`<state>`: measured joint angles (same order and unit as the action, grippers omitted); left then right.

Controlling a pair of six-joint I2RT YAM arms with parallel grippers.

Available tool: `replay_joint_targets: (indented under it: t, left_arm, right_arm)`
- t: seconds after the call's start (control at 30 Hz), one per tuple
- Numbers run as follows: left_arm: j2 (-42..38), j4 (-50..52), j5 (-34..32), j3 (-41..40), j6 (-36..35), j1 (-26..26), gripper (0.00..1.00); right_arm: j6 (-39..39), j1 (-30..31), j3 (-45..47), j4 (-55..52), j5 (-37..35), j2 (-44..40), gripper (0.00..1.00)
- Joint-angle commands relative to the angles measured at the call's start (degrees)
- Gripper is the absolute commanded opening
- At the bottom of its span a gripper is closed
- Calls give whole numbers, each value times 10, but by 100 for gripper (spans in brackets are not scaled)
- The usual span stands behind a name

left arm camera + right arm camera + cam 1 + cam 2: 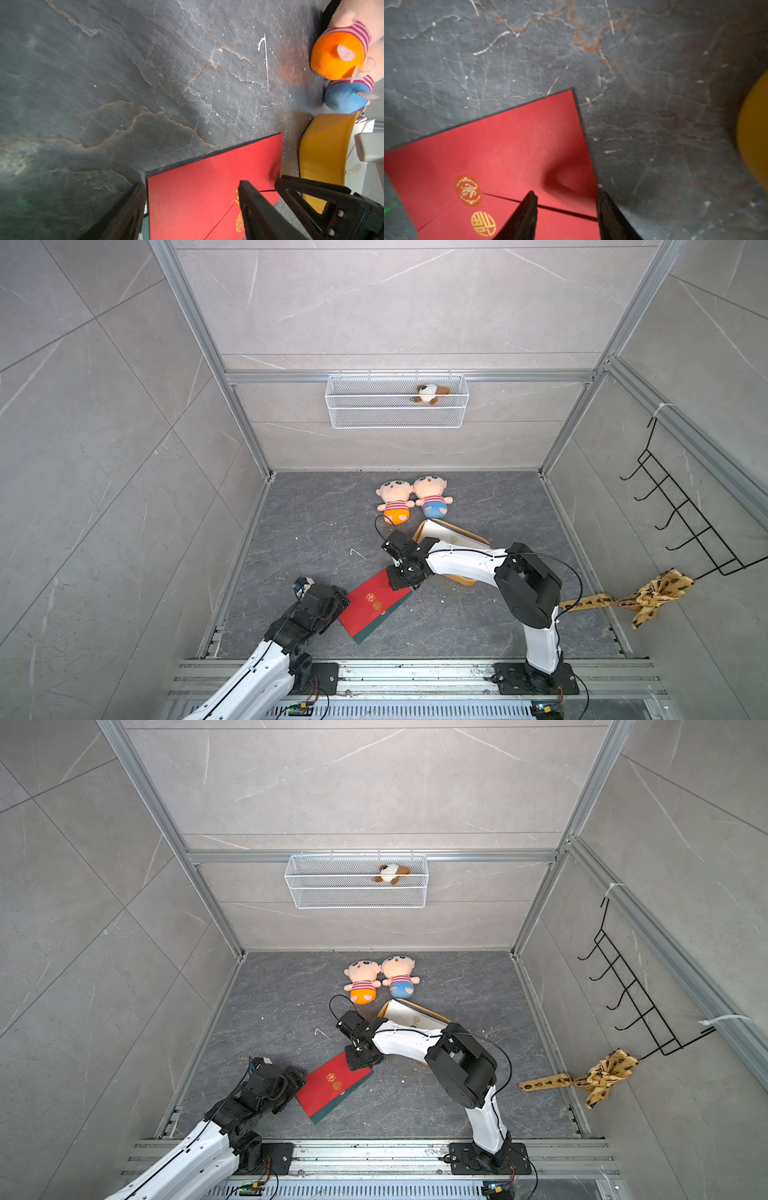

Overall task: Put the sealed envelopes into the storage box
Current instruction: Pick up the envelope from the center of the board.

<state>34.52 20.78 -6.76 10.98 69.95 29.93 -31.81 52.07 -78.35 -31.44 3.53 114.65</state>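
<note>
Watching the red envelope (370, 610) now: it lies flat on the dark table (311, 531), right on top of a green envelope (360, 638) whose edge peeks out along one long side. Both sit near the front, between the two arms. They are close to the yellow box (324, 158) but not in it. The box is partly hidden beneath the right arm, with a cream envelope (448, 537) already inside.

The right gripper (566, 192) is down at the far corner with its fingers partly apart. One tip is on the red paper and the other just off the edge, and the sheet lies flat between them. We don't see a closed pinch. The left gripper (190, 184) stands wide open at the opposite end, one finger outside the edge and one over the paper, holding nothing.

We'd call this thing feather-light and thin, stiff enough to carry flat yet quick to crease. Smooth paper on smooth paper should slide, so a sideways push may carry the red one off the green, or drag both. Lying flush, it offers no lip — the edge by the corner looks to us like the best place to take hold, clear of the round sticker (468, 190).
</note>
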Motion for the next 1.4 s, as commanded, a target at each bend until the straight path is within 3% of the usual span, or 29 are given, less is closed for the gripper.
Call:
replay_joint_targets:
  t: [0.0,0.27,0.43,0.53,0.7,0.97,1.37]
  left_arm:
    - [-1,34,19,-17,13,3,76]
    - [-7,32,15,-7,4,3,70]
    - [14,65,-71,76,-58,3,63]
    - [70,46,-111,123,-109,3,63]
    - [216,-59,-34,179,-193,3,63]
    - [385,-133,42,229,-238,2,58]
    - [403,-141,72,194,-233,2,55]
  right_arm:
    - [-13,1,15,-15,-20,-15,50]
    - [-81,7,58,0,5,-94,51]
    - [-165,14,103,29,13,-137,51]
    - [-234,19,149,79,35,-153,51]
    - [-312,40,171,129,51,-142,51]
    - [-413,58,203,188,68,-128,51]
    - [-436,58,232,195,59,-118,52]
